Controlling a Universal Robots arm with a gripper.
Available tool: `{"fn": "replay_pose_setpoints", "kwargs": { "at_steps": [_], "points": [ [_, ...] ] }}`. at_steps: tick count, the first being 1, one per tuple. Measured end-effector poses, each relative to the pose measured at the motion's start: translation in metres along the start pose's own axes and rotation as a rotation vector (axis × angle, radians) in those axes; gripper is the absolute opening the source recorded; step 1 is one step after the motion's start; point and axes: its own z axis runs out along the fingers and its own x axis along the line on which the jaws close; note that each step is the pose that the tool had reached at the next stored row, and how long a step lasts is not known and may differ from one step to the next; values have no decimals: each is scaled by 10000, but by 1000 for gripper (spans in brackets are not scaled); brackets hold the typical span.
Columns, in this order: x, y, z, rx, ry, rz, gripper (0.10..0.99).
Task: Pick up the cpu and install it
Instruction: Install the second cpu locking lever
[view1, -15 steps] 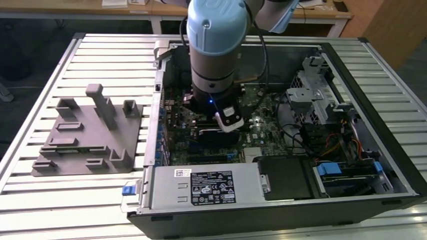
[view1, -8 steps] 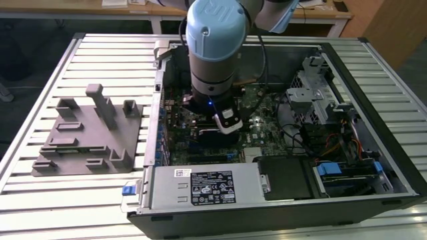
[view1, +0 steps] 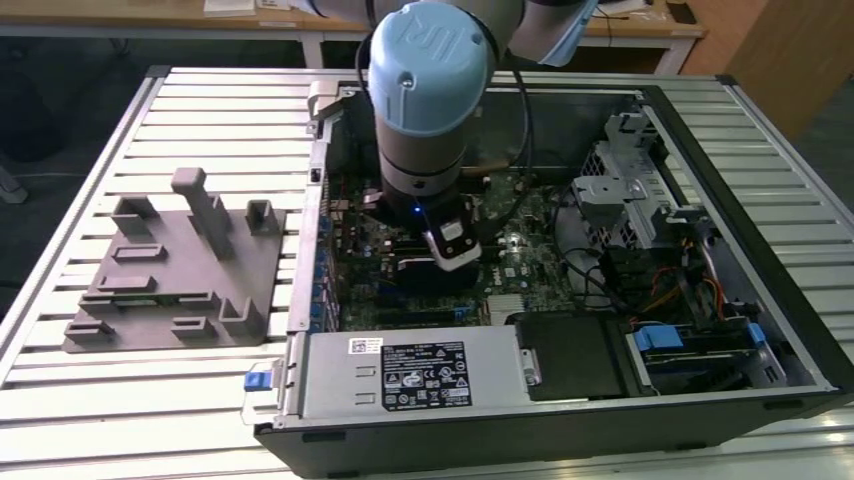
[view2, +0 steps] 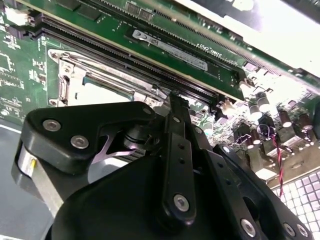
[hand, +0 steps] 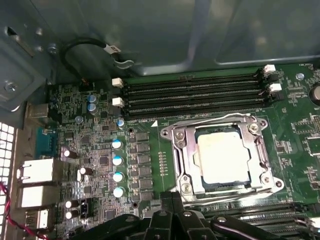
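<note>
The cpu (hand: 222, 157), a pale silver square, lies flat in the motherboard socket, framed by the metal bracket (hand: 260, 165). My gripper (hand: 171, 196) hovers just off the socket's edge, apart from the chip, with its black fingers pressed together and nothing between them. In the second wrist view the gripper (view2: 172, 97) points at the socket, where an edge of the cpu (view2: 107, 82) shows under the frame. In the exterior view the arm (view1: 424, 130) reaches straight down into the open computer case over the motherboard (view1: 527, 235).
A large grey fixture (view1: 174, 265) with raised blocks lies on the slatted table at the exterior view's left. Memory slots (hand: 192, 95) run beside the socket. The power supply (view1: 407, 370), drive cage (view1: 634, 190) and cables (view1: 667, 290) crowd the case.
</note>
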Motion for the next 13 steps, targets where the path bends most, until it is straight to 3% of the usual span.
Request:
{"fn": "replay_pose_setpoints", "kwargs": {
  "at_steps": [13],
  "points": [
    [33,-26,65,-43,6,1,106]
  ]
}}
